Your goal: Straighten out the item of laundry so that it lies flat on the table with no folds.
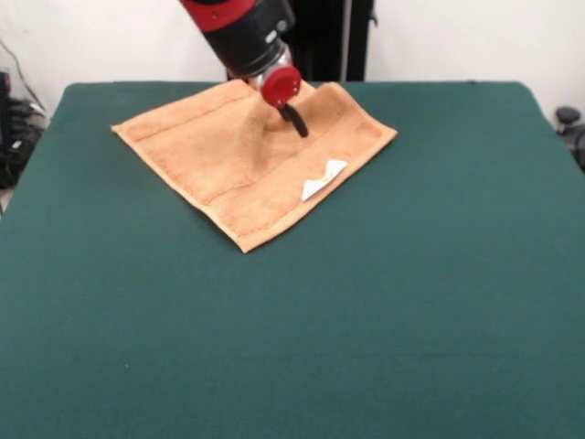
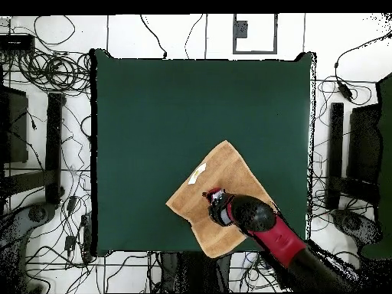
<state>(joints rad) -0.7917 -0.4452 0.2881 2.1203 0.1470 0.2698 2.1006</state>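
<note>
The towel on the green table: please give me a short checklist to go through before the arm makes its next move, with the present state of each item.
1. Towel lies fully on the table: not ok, a corner pokes just past the far edge.
2. Towel flat with no folds: not ok, the cloth rises in a ridge up to the gripper.
3. Gripper is on the towel: ok, it meets the raised cloth near the far edge.
4. Grip closed on the cloth: cannot tell.
5. White tag visible, pointing toward the near right edge: ok.
6. Room to spread the towel: ok, bare green table lies in front.
</note>
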